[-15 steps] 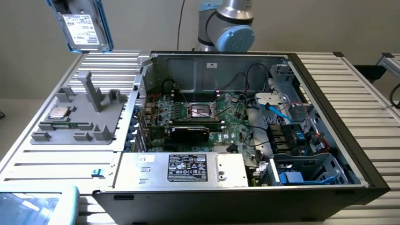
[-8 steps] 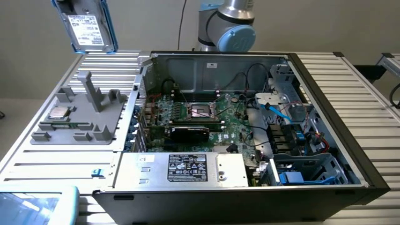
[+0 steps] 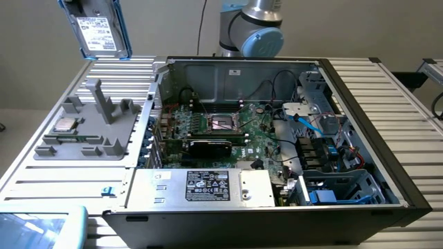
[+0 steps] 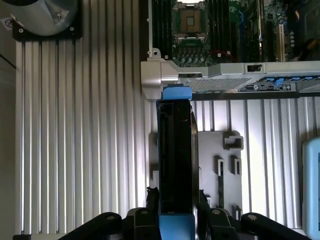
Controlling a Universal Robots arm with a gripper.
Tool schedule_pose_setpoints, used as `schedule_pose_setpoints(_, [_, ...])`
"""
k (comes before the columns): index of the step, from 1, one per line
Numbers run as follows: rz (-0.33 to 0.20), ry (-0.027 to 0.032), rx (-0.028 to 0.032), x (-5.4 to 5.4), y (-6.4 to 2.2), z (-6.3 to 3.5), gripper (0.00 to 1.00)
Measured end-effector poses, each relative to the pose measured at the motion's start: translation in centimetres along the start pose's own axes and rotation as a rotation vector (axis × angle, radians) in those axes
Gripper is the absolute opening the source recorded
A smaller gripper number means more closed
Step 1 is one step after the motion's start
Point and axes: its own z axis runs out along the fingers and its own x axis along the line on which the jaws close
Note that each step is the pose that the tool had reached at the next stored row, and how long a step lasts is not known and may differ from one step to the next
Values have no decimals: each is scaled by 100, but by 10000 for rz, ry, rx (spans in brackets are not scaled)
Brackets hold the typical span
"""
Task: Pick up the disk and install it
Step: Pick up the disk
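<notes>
In the exterior view, you have the disk (image 3: pixel 97 28) lifted well clear of the desk (image 3: pixel 405 104). It hangs at the far end on the exterior view's left, with its white label facing the camera and the blue bracket running down both long edges. Below it stands the grey fixture (image 3: pixel 93 129), with the small silver chip (image 3: pixel 66 124) lying in it and no disk on it. To the exterior view's right, the computer case (image 3: pixel 277 155) lies open, and the arm (image 3: pixel 250 31) rises behind its far wall. The drive cage (image 3: pixel 339 188) in the case's near corner on that side looks like the likely home for the disk, and it is well apart from where the disk hangs. In the wrist view, the gripper (image 4: pixel 176 200) is closed on the disk (image 4: pixel 175 150), which you see edge-on, with a finger (image 4: pixel 152 197) pressed to each flat face. The desk's slats (image 4: pixel 75 125), the fixture (image 4: pixel 225 165) and the rim of the case (image 4: pixel 225 80) lie beneath. By my reading the pick is done and you are at the carry, with nothing installed yet. The install calls for crossing over the case wall and motherboard (image 3: pixel 229 127) without clipping cables. You would also need to turn the disk to match the cage opening and line the bracket up squarely.
</notes>
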Motion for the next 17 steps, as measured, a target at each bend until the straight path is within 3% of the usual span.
schedule_pose_setpoints(12, [2, -7, 55, -60, 239, -49, 37])
schedule_pose_setpoints(17, [4, -12, 53, -62, 250, -52, 37])
